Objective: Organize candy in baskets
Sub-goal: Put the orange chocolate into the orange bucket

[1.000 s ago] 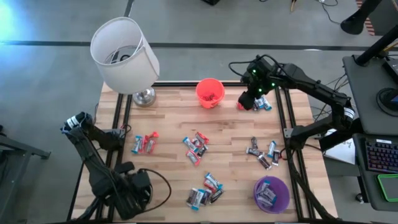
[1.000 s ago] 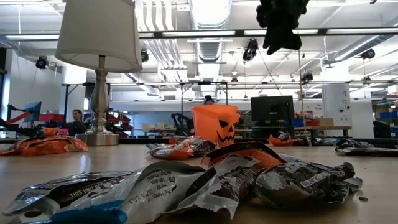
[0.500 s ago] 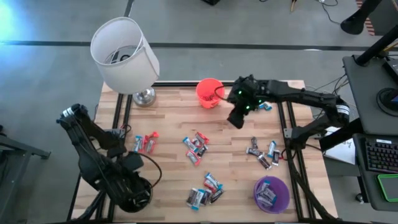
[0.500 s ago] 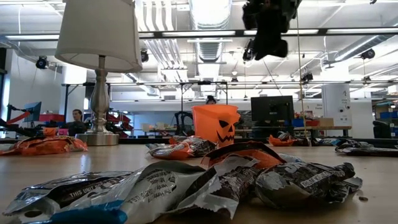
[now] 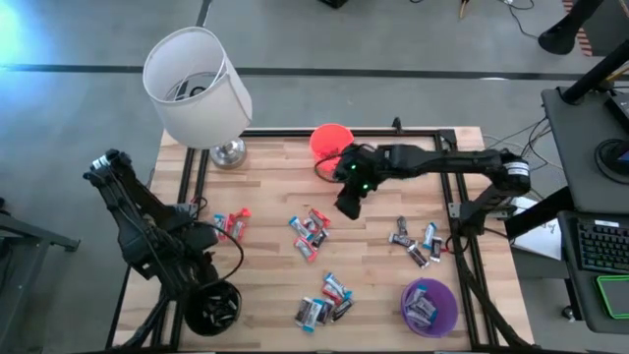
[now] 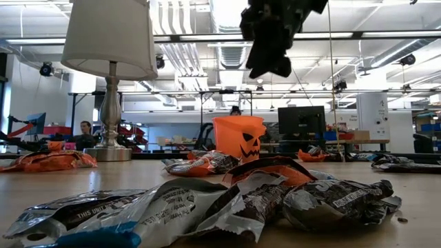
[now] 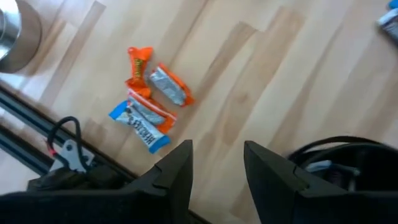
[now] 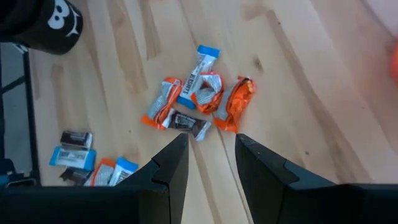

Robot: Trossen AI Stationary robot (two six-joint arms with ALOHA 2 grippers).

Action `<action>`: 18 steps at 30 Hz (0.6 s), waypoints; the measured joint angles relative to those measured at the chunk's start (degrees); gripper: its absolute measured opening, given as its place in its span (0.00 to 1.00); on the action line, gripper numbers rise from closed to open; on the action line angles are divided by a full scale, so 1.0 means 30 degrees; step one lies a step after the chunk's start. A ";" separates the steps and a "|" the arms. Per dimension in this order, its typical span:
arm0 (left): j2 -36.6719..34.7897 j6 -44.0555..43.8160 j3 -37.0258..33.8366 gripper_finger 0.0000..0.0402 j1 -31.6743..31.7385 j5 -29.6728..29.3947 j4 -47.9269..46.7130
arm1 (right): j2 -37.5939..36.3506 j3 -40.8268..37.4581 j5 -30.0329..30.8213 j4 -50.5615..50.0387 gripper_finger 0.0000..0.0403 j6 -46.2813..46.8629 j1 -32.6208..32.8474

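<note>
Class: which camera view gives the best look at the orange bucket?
The low view: the orange bucket stands side-on, its jack-o'-lantern face plain. The high view shows only its round rim from above, partly hidden by the right arm. The right wrist view catches an orange blur at the edge; the left wrist view misses it.

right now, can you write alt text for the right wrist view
The right gripper, open and empty, hangs over a pale wooden table above a small heap of orange, blue and dark brown wrapped candies. More wrapped candies lie at one edge, and a black bucket with a white skull print sits in a corner.
</note>
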 joint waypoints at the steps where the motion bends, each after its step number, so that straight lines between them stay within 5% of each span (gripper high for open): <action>1: -0.0157 0.0007 -0.0328 0.31 0.0000 -0.0102 0.0130 | 0.0310 0.0000 0.0309 0.0230 0.31 -0.0007 0.0188; 8: -0.1546 0.0526 -0.1722 0.31 0.0000 -0.2888 0.1032 | 0.2086 0.0000 0.4694 0.1700 0.31 -0.0650 0.1511; 18: -0.4394 0.0857 -0.3184 0.31 0.0058 -0.4232 0.0974 | 0.3920 0.0000 0.5093 0.3289 0.31 0.0958 0.1898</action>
